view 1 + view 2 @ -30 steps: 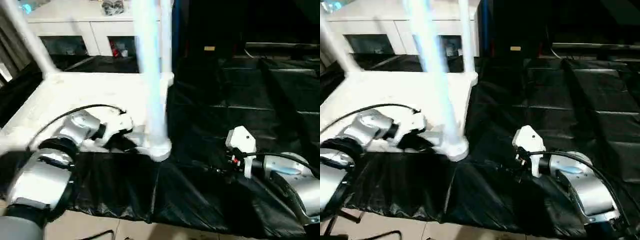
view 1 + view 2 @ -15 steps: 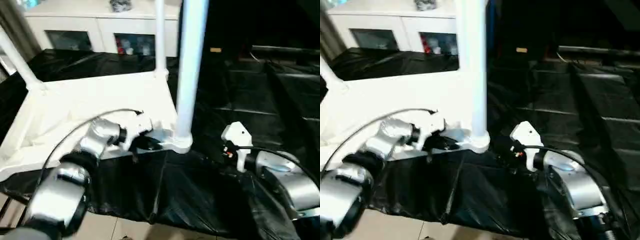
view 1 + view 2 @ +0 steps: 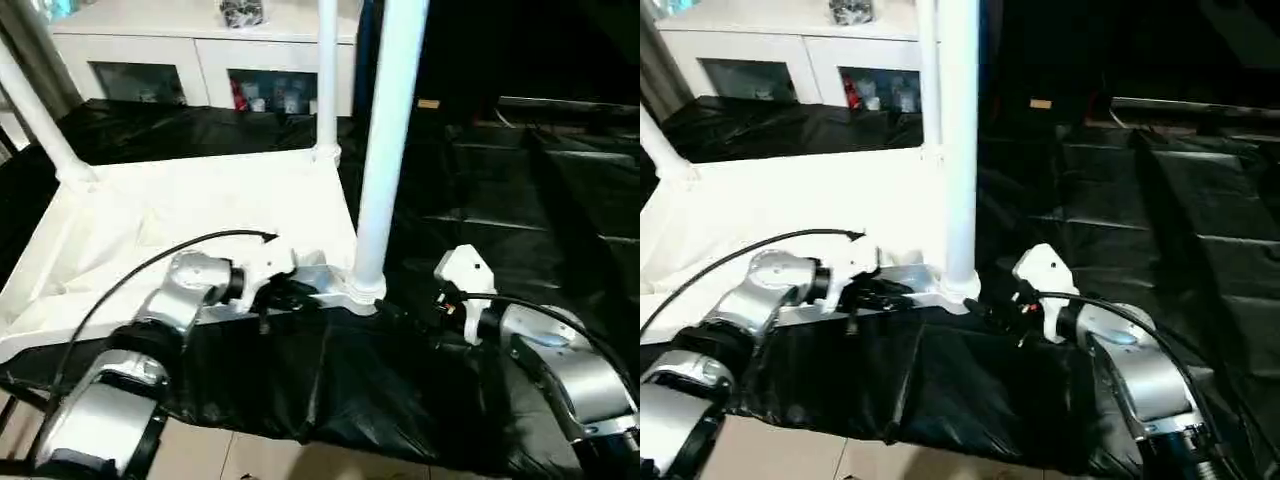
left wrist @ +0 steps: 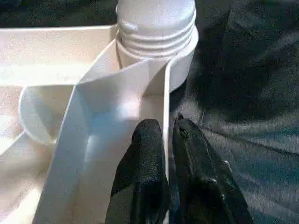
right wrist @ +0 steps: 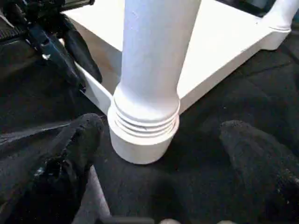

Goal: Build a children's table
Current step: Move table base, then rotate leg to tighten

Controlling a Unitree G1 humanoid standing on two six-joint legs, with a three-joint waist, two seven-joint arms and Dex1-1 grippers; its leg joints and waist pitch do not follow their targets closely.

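Observation:
The white children's table lies upside down on black sheeting, its underside (image 3: 180, 210) facing up with legs standing in the corner sockets. The nearest leg (image 3: 385, 150) rises from the near right socket (image 5: 142, 135). Two more legs stand at the far corner (image 3: 327, 75) and at the left (image 3: 40, 120). My left gripper (image 4: 166, 126) is shut on the table's raised rim (image 4: 167, 93), one finger on each side, just beside that socket. My right gripper (image 5: 161, 128) is open, low over the sheeting, with its fingers (image 5: 79, 144) spread on either side of the socket and not touching it.
A white cabinet with glass doors (image 3: 200, 60) stands behind the table. Creased black sheeting (image 3: 520, 200) covers the surface to the right. Its front edge drops to a pale floor (image 3: 250, 460). A black cable (image 3: 150, 260) loops over the table's underside from my left wrist.
The head view has shifted. My right gripper has come closer to the near corner socket. My left gripper keeps its hold on the rim.

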